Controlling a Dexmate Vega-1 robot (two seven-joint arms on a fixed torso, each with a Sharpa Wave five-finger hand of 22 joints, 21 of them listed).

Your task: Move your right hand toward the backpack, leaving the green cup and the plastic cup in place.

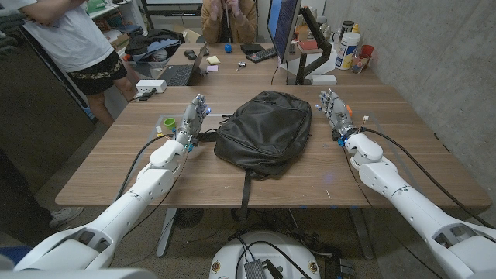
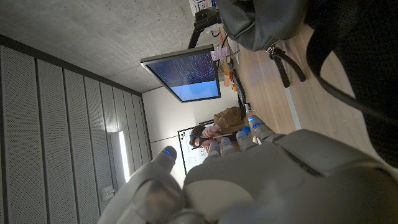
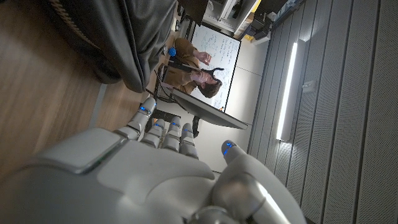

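Note:
The black backpack (image 1: 263, 128) lies in the middle of the wooden table (image 1: 310, 182). My right hand (image 1: 335, 108) stands just right of it, fingers up and apart, holding nothing. My left hand (image 1: 194, 117) stands at the backpack's left edge, also with spread fingers and nothing in it. The green cup (image 1: 169, 122) sits on the table just left of my left hand. In the right wrist view the backpack (image 3: 124, 43) bulges beyond my right hand (image 3: 155, 180). In the left wrist view my left hand (image 2: 249, 180) faces the backpack (image 2: 267, 18) and its strap (image 2: 283, 62).
A monitor (image 1: 283, 27) on a stand, a laptop (image 1: 182, 70), a white box (image 1: 151, 87) and bottles (image 1: 349, 46) stand along the far side. One person stands at the far left and another sits behind the table. A backpack strap (image 1: 246, 194) hangs over the near edge.

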